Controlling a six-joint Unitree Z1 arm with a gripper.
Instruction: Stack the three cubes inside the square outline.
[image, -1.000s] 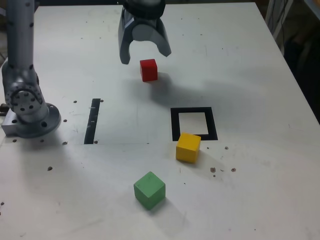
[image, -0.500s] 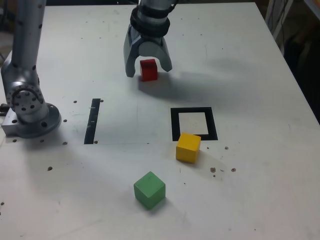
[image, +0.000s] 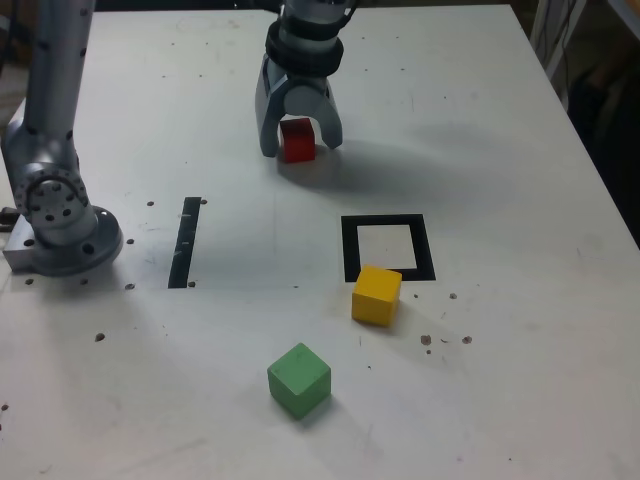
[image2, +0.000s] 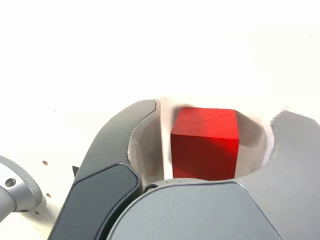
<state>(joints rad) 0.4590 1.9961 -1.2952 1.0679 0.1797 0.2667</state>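
Observation:
My gripper (image: 300, 147) is down at the table at the back, its two fingers straddling the red cube (image: 297, 140). In the wrist view the red cube (image2: 205, 142) sits between the jaws with a narrow gap on each side, so the gripper (image2: 217, 107) is open around it, not clamped. The yellow cube (image: 377, 294) rests against the front edge of the square outline (image: 350, 250), overlapping its black border. Nearer the front, the green cube (image: 299, 379) stands alone. The white centre of the outline is bare.
The arm's base (image: 60, 215) stands at the exterior view's left. A narrow black strip (image: 185, 240) lies on the table between the base and the square outline. Small dark specks dot the white tabletop (image: 500, 150).
The gripper has come down from above the red cube to table level around it, and its jaws have narrowed toward the cube. The cubes have not moved.

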